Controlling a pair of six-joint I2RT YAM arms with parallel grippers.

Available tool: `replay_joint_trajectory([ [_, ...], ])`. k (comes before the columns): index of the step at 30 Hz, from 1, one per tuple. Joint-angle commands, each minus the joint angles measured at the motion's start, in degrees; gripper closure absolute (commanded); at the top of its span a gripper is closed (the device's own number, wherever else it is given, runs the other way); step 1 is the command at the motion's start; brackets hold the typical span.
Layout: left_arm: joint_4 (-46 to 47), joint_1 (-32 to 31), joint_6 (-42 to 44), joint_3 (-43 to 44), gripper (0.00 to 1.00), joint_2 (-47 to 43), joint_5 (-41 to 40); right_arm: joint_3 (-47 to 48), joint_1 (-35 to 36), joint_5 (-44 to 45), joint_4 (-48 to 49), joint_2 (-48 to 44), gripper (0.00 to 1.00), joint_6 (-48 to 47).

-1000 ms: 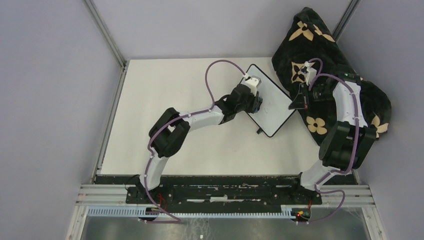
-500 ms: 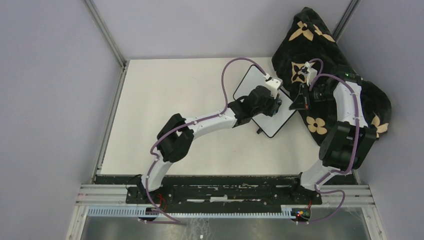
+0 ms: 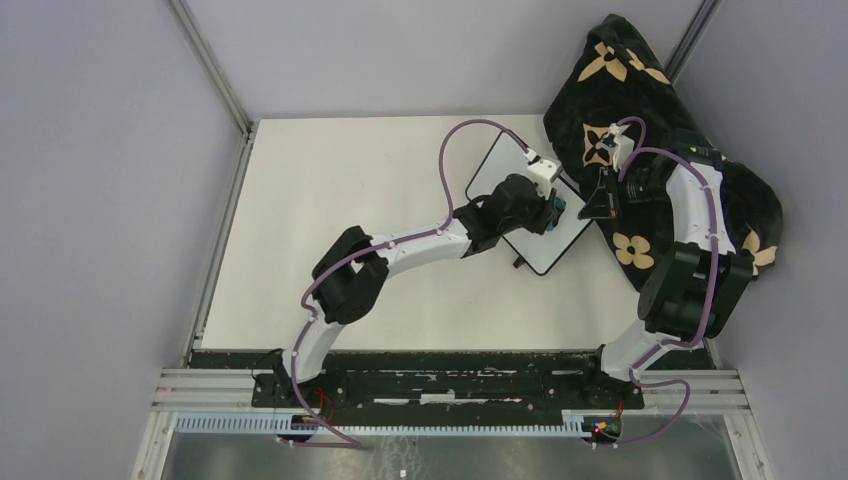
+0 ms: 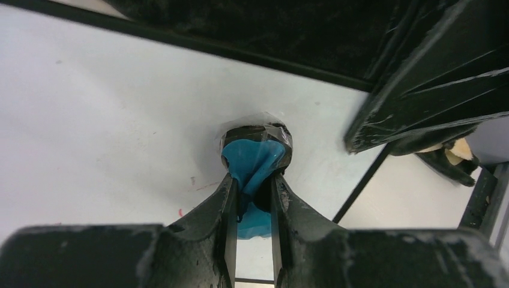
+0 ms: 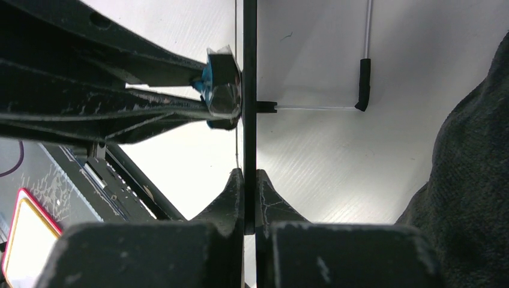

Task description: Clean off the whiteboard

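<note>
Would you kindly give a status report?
Left gripper shut on blue eraser, against white black-framed whiteboard. Right gripper shut on its frame. Red specks left. Nothing blocking.

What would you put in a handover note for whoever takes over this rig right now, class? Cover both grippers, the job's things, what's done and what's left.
Left gripper: jaws shut on the blue eraser, pressed on the whiteboard.
Right gripper: jaws shut on the whiteboard's edge, beside the black blanket.
Done: the visible board surface looks mostly clean.
Left: faint red traces near the eraser; probably wipe those, then let go.
</note>
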Motion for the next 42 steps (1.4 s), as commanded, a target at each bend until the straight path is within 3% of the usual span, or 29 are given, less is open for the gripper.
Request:
replay_joint_trajectory([
  [1, 1.4, 4.1, -0.2, -5.6, 0.97, -1.6, -1.9, 1.3, 1.0, -2.5, -3.3, -1.0, 1.00, -2.3],
  [11, 2.6, 8.0, -1.9, -8.3, 0.97, -2.2, 0.8, 1.3, 1.0, -2.6, -3.3, -0.8, 0.99, -2.4],
  [25, 2.6, -2.6, -0.9, -6.2, 0.97, -3.3, -0.4, 1.3, 0.9, -2.7, -3.5, -0.7, 1.00, -2.7],
  [35, 4.5, -3.6, -1.0, -9.7, 0.97, -6.9, -0.8, 1.4, 0.9, -2.7, -3.5, -0.5, 0.99, -2.5],
  [42, 1.3, -2.0, 1.3, -7.0, 0.97, -2.8, -3.8, 1.7, 1.0, -2.8, -3.8, -0.8, 0.99, -2.5],
])
